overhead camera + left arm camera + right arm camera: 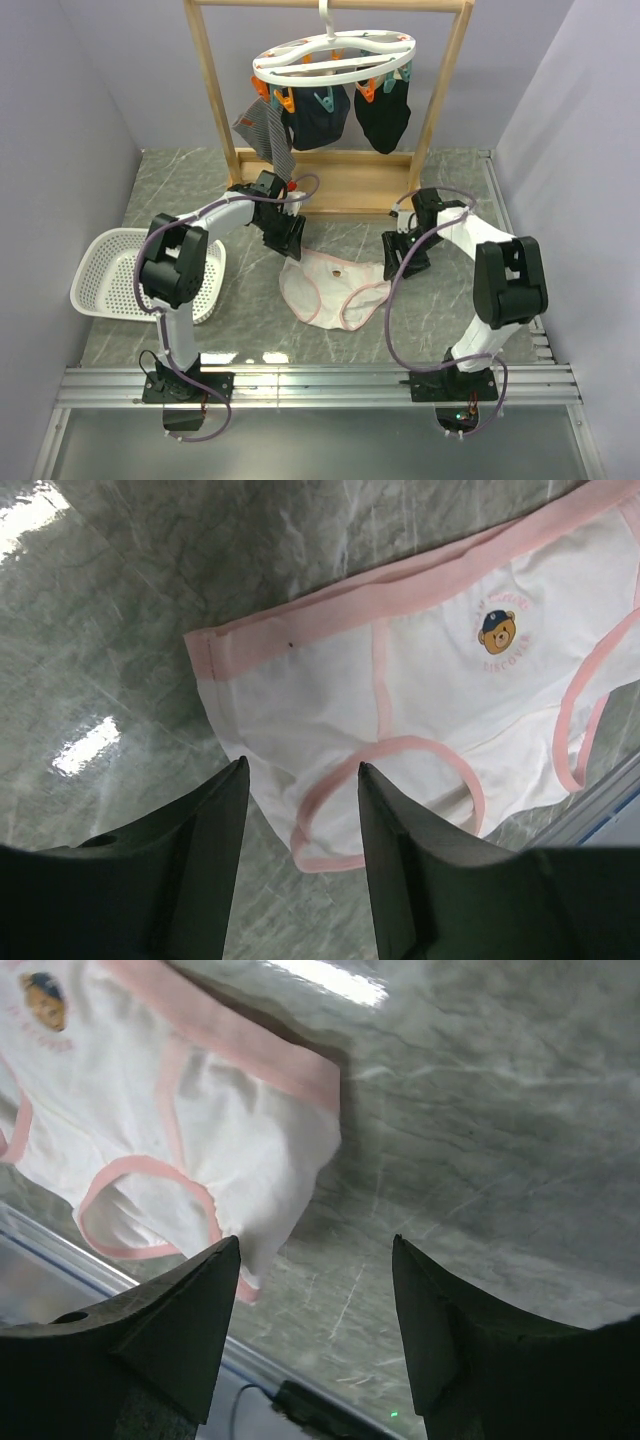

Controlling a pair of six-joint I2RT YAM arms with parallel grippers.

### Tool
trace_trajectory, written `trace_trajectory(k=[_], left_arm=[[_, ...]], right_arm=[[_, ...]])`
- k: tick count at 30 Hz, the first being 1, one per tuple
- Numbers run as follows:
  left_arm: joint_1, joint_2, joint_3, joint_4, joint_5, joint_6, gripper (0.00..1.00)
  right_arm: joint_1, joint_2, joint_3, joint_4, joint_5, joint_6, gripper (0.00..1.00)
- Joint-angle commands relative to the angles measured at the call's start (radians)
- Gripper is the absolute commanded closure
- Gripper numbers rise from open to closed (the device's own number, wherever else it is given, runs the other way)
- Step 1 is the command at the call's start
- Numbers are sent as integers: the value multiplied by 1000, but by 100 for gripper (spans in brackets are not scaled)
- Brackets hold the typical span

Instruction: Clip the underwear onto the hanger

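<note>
White thin-fabric briefs with pink trim [335, 288] lie flat on the grey marbled table [180, 190], between my two arms and on the near side of the wooden frame rack [215, 90]. The briefs are not clipped yet. The white oval plastic hanger with orange and teal clips [335, 55] hangs at the far side, carrying only dark garments [320, 118] and a grey striped cloth [265, 128].

The left gripper [288, 240] and right gripper [398, 255] are both released, jaws apart, grasping nothing. I judge that pickup, lift and clipping are all left to do.

The wrist views show the bear print [497, 630] and a waistband corner ahead of each gripper. Only the top view shows the hanger.
</note>
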Motion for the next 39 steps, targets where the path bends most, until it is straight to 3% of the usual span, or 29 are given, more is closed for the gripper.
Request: trace_trajectory(k=[1,11,14,16,17,20,21,22,25,30,39], left_arm=[[-1,9,37,41,-17,-23,48],[-1,74,75,71,-56,-39,50],[0,88,80,68,-62,-36,51],[0,91,80,73,-63,-37,57],[-1,95,83,70,-60,-37,60],[0,100,86,64,-45,-40,76],[0,95,89,59,-31,-39,83],[-1,88,87,58,-16,-37,87],[3,11,54,74,36,-34,100],[14,-122,-72,162,49,-62,100],[26,-34,-64,222,26,-102,100]], right_arm=[[-32,39,33,-27,-32,111,31],[-44,114,7,34,-137,194,34],[-43,136,7,49,-167,204,41],[-49,148,9,58,-184,207,50],[-50,151,9,63,-188,209,62],[-66,136,10,75,-178,206,81],[-72,107,7,80,-170,206,96],[-92,85,-4,88,-155,204,100],[-130,-62,-65,173,-103,197,100],[-126,-294,-180,324,28,99,100],[-76,-110,-139,387,139,101,100]])
